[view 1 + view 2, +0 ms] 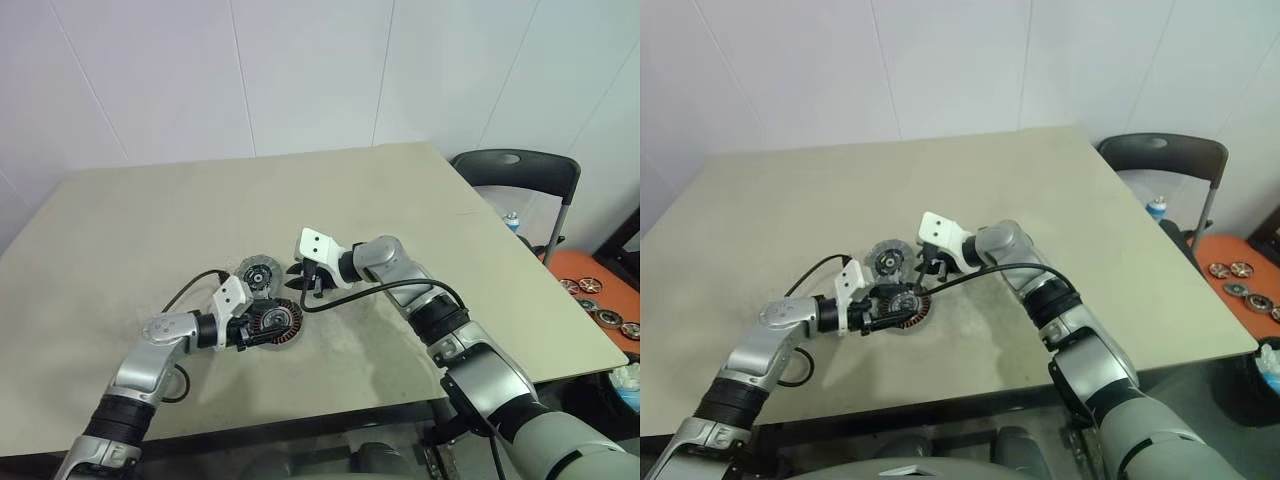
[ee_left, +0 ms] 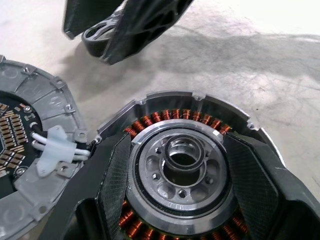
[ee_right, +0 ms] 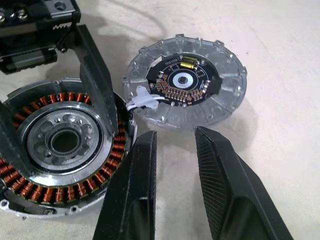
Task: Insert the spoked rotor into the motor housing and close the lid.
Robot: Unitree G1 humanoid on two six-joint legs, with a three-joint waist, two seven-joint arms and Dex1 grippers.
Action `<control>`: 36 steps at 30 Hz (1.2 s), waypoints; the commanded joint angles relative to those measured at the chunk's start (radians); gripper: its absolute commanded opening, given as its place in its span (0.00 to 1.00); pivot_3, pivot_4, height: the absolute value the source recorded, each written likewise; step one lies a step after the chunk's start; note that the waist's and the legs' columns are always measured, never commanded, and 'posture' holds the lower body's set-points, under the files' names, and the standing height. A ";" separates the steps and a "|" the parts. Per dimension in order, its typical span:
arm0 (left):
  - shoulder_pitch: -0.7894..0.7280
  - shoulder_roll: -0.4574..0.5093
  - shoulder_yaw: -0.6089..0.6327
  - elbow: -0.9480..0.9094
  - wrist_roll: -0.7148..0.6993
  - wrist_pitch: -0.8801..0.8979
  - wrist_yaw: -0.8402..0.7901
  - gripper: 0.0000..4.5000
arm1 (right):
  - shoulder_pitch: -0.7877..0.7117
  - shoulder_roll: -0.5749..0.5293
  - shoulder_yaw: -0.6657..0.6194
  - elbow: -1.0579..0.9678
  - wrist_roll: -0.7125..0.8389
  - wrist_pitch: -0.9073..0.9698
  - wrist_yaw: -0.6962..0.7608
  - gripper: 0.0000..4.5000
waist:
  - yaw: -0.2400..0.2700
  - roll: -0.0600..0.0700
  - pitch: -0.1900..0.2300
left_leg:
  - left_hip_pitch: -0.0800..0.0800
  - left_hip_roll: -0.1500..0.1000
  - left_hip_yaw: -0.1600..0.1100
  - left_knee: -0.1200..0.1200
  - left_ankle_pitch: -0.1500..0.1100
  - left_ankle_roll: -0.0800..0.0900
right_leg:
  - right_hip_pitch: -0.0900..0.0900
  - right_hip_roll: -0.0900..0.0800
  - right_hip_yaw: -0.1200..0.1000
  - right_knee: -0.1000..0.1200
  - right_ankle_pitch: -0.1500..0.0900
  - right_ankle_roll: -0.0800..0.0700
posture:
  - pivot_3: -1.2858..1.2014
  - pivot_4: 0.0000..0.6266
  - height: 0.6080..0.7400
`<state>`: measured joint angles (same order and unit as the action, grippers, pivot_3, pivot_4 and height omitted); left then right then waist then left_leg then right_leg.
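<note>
Starting at your left, the left gripper (image 1: 268, 325) sits over the motor housing (image 2: 182, 165), which rests on the beige table (image 1: 130, 230) in front of the robot. In the left wrist view its two black fingers (image 2: 117, 185) straddle the silvery centre and lie across the copper windings on either side; you cannot tell whether they press on it. No rotor sits in the housing's centre. Just beyond the housing, almost touching it, lies the lid (image 3: 187, 82), flat on the table with its dark circuit face up and a white connector (image 3: 142, 99) on short wires at the edge nearest the housing. To your right, the right gripper (image 3: 172, 150) hangs just above the table beside both parts, its fingers slightly parted and holding nothing.
</note>
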<state>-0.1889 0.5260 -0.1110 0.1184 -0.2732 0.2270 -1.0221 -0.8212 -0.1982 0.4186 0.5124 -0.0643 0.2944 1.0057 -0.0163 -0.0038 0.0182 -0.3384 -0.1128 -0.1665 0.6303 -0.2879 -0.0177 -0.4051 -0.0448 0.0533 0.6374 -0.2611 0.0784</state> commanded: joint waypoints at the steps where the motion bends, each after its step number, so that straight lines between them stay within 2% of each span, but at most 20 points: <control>1: -0.005 0.056 0.080 -0.030 -0.042 0.038 -0.003 0.70 | -0.023 0.014 -0.020 -0.016 0.009 -0.016 -0.008 0.29 | -0.002 0.000 0.000 | 0.000 0.000 0.000 0.000 0.000 0.000 | 0.000 0.000 0.000 0.000 0.000 0.000 | 0.52 0.00 1.00; 8: 0.013 0.128 0.194 -0.104 -0.138 0.127 0.005 0.70 | -0.021 0.021 -0.022 -0.021 0.024 -0.029 0.007 0.29 | -0.001 0.000 0.000 | 0.000 0.000 0.000 0.000 0.000 0.000 | -0.002 0.000 0.000 0.002 0.000 0.000 | 0.52 0.00 1.00; 16: 0.076 0.133 0.219 -0.117 -0.135 0.124 0.030 0.70 | -0.010 0.029 -0.014 -0.023 0.021 -0.024 0.013 0.29 | 0.002 0.000 0.000 | -0.001 0.000 0.000 -0.001 0.000 0.000 | -0.002 0.000 0.000 0.000 0.000 0.000 | 0.52 0.00 1.00; 26: 0.122 0.192 0.353 -0.109 -0.167 0.128 0.063 0.70 | 0.052 -0.061 0.028 -0.096 0.030 -0.008 0.177 0.29 | 0.002 0.000 0.000 | -0.001 0.000 0.000 -0.001 0.000 0.000 | -0.001 0.000 0.000 0.000 0.000 0.000 | 0.52 0.00 1.00; 27: 0.125 0.193 0.362 -0.113 -0.170 0.131 0.066 0.71 | 0.055 -0.064 0.032 -0.089 0.026 -0.018 0.180 0.20 | 0.001 0.000 0.000 | -0.001 0.000 0.000 -0.001 0.000 0.000 | -0.002 0.000 0.000 -0.001 0.000 0.000 | 0.52 0.00 1.00; 28: 0.126 0.194 0.370 -0.118 -0.172 0.135 0.072 0.71 | 0.059 -0.069 0.034 -0.085 0.025 -0.027 0.189 0.16 | 0.002 0.000 0.000 | -0.001 0.000 0.000 -0.001 0.000 0.000 | -0.001 0.000 0.000 -0.001 0.000 0.000 | 0.52 0.00 1.00; 30: 0.132 0.195 0.386 -0.137 -0.185 0.149 0.076 0.71 | 0.070 -0.074 0.032 -0.097 0.042 -0.024 0.219 0.02 | 0.002 0.000 0.000 | -0.001 0.000 0.001 -0.001 0.000 0.000 | -0.001 0.000 0.000 -0.001 0.000 0.000 | 0.52 0.00 1.00; 36: 0.166 0.189 0.405 -0.162 -0.205 0.164 0.084 0.71 | 0.057 -0.057 0.043 -0.077 0.037 0.003 0.230 0.01 | 0.002 0.000 0.000 | -0.001 0.000 0.001 -0.001 0.000 0.000 | -0.001 0.000 0.000 -0.001 0.000 0.000 | 0.52 0.00 1.00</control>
<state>-0.0272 0.7075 0.2685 -0.0132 -0.4656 0.3889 -0.9414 -0.7399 -0.2675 0.4640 0.4469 -0.0280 0.2997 1.2425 -0.0139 -0.0042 0.0186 -0.3392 -0.1124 -0.1659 0.6297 -0.2879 -0.0178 -0.4060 -0.0451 0.0531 0.6368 -0.2612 0.0784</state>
